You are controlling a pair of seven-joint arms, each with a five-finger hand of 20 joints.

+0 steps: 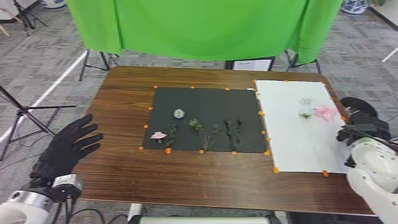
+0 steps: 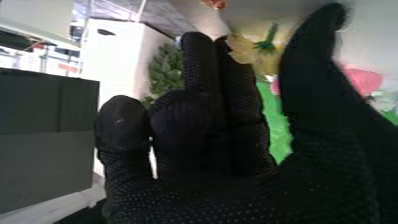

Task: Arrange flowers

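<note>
Here, we observe the left black-gloved hand (image 1: 60, 151) beside the brown wooden counter (image 1: 200, 182), fingers extended and spread. We see the right black-gloved hand (image 1: 362, 126) at the outer edge of the white rectangular sheet (image 1: 298, 145), partly hidden by its forearm; its fingers are partly curled, thumb apart. A yellow flower with a green base (image 2: 268, 59) appears between them; we cannot tell whether it is touched. Thin green stems (image 1: 233, 135), hard to separate, lie on the black rectangular sheet (image 1: 213, 100).
</note>
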